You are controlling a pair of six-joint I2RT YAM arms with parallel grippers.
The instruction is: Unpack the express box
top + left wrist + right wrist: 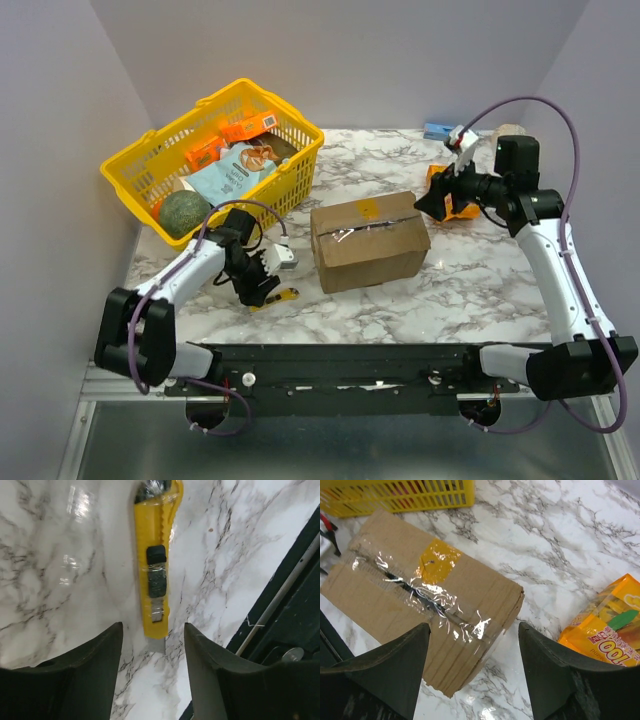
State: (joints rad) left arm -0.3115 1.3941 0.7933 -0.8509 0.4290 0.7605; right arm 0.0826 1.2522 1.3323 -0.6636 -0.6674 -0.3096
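Note:
The express box [368, 241] is a brown carton lying mid-table, flaps down, with a yellow sticker on top. In the right wrist view the express box [420, 595] shows crumpled clear tape and a dark slit along its top seam. A yellow utility knife [155, 555] lies flat on the marble, its short blade pointing toward my left gripper [152, 626]. That gripper is open, and the knife lies free just beyond its fingertips. From above, the left gripper [262, 288] sits left of the box near the front edge. My right gripper [425, 203] hovers open over the box's right end, empty.
A yellow plastic basket [215, 160] with snack packs and a green ball stands at the back left. An orange snack pack [455, 205] lies behind the right gripper. A blue item [438, 130] sits at the back right. The black frame rail [350, 360] runs along the front edge.

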